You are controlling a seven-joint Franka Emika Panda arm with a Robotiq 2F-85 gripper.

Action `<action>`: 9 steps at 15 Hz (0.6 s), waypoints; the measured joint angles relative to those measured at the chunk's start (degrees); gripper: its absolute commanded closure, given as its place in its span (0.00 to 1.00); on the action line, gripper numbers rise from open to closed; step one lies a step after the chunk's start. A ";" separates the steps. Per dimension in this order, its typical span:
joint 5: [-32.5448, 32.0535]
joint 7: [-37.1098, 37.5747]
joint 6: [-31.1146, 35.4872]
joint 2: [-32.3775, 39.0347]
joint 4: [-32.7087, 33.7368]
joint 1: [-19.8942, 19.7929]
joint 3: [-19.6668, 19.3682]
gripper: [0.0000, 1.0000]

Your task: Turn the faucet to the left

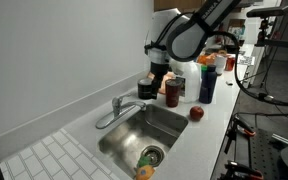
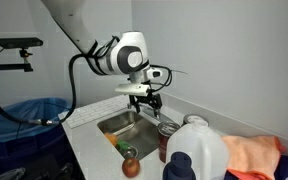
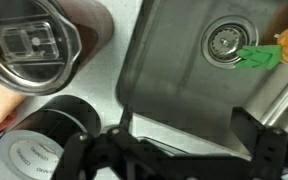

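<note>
The chrome faucet (image 1: 113,110) stands at the back rim of the steel sink (image 1: 174,124), its thin spout reaching out over the basin. My gripper (image 1: 147,90) hangs above the sink's back corner, a short way beside the faucet base and not touching it. In an exterior view it hovers over the sink (image 2: 144,98). In the wrist view the two fingers (image 3: 169,150) are spread wide and empty over the sink edge. A shiny strip at the right edge (image 3: 287,98) is part of the sink basin.
A dark red lidded cup (image 1: 172,93), a blue bottle (image 1: 206,80) and an apple (image 1: 196,114) stand on the counter beside the sink. A toy pineapple (image 3: 274,53) lies near the drain (image 3: 224,40). A white jug (image 2: 194,155) and orange cloth (image 2: 254,155) sit close to the camera.
</note>
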 measured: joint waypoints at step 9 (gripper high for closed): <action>-2.42 0.46 1.25 6.89 6.58 1.35 0.70 0.00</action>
